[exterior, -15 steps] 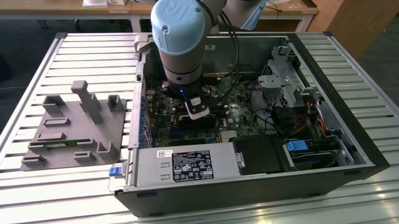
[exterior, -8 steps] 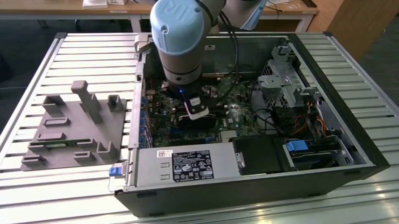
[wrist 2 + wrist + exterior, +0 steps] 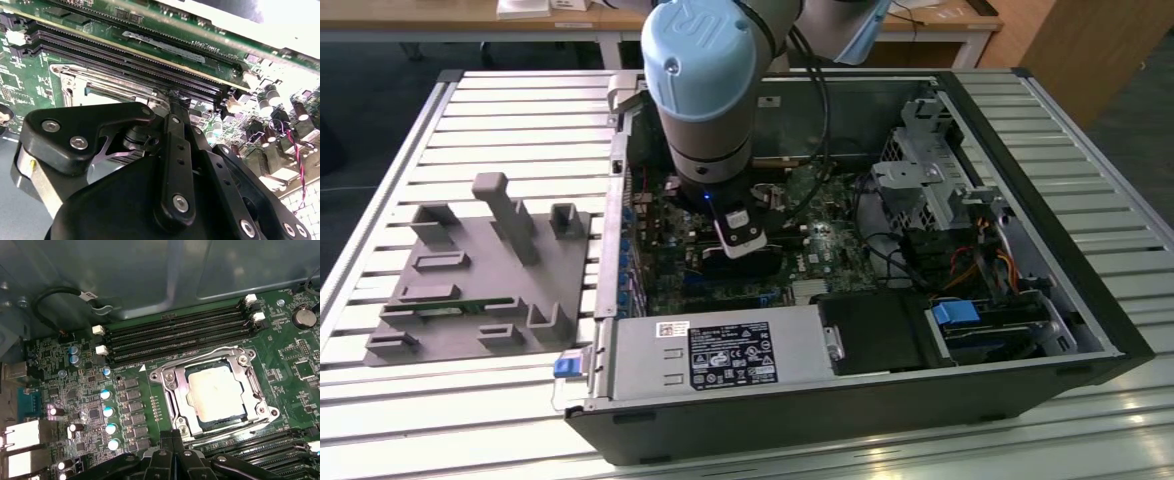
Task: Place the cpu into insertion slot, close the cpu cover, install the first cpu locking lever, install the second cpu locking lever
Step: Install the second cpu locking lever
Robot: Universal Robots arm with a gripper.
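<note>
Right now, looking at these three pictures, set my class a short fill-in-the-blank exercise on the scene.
1. The cpu lies in the insertion slot, framed by the silver cpu ____.
2. The gripper hovers over the green ____.
3. In the exterior view, the grey fixture tray lies to the computer case's ____.

Missing words: cover; motherboard; left

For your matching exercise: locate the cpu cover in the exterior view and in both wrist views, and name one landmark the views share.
Exterior view: I cannot make it out; the arm stands over that part of the motherboard.
First wrist view: the cpu cover lies closed around the cpu, beside the memory slots.
Second wrist view: the cover's edge shows just beyond the claw.
Shared landmark: the memory slots.
</note>
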